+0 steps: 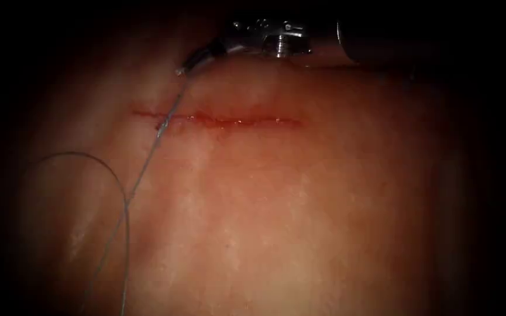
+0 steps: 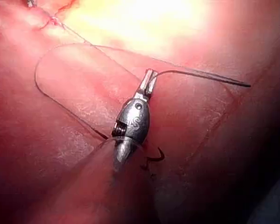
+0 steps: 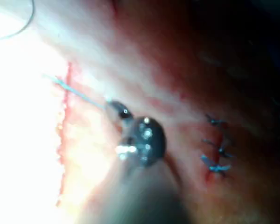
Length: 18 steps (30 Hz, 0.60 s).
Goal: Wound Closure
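Endoscope view: the right claw (image 1: 185, 69) reaches in just above the cut (image 1: 217, 120), its tips pressed together on the thread (image 1: 147, 158). From there the thread runs down across the left end of the cut, where it enters the tissue (image 1: 299, 222), then carries on below the cut and splits off into a slack loop to the left.

Left wrist view: the left claw (image 2: 148, 79) pinches the thread. The needle's body and point stand free above the tissue, not in it, well away from the cut, whose stitched end shows far off. Thread trails back from the claw in a wide loop towards that end.

Right wrist view: the right claw pinches the thread just beside the cut — the strand leads straight from its tips to the wound edge. Blue stitches (image 3: 217, 158) of another closed cut sit beyond the tool.

My reading: a stitch sits at the cut's left end and the thread is being managed — the next move calls for steady tension without tearing the edge.
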Tool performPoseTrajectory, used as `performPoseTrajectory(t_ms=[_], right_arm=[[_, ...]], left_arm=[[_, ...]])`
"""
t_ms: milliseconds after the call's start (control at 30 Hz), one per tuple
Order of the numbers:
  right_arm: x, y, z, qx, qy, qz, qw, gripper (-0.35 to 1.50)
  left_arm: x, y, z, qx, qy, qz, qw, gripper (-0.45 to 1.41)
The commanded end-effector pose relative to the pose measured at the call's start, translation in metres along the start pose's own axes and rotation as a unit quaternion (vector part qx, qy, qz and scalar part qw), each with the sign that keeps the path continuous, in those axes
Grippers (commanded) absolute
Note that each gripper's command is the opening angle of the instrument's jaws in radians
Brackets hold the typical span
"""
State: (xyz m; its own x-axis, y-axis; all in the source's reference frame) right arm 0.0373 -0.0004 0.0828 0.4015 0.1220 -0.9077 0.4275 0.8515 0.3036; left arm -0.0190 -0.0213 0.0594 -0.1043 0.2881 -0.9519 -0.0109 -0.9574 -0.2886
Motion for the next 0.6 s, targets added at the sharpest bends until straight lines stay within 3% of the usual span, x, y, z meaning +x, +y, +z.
performPoseTrajectory(t_ms=[33, 367, 500, 600], right_arm=[[0.0000, 0.0010, 0.0003, -0.004, -0.001, -0.004, 1.000, -0.35], [-0.0008, 0.0014, -0.0003, -0.054, -0.036, -0.020, 0.998, -0.35], [-0.0006, 0.0007, 0.0004, -0.070, -0.045, -0.009, 0.996, -0.35], [0.0002, 0.0001, 0.0002, -0.084, -0.021, 0.013, 0.996, -0.35]], left_arm=[[-0.0008, 0.0001, 0.0005, -0.002, 0.001, 0.000, 1.000, -0.45], [-0.0009, -0.0003, 0.0006, -0.004, 0.001, -0.003, 1.000, -0.45], [0.0009, -0.0025, 0.0005, -0.010, 0.005, -0.013, 1.000, -0.45], [0.0028, -0.0051, 0.0007, -0.003, 0.005, -0.002, 1.000, -0.45]])
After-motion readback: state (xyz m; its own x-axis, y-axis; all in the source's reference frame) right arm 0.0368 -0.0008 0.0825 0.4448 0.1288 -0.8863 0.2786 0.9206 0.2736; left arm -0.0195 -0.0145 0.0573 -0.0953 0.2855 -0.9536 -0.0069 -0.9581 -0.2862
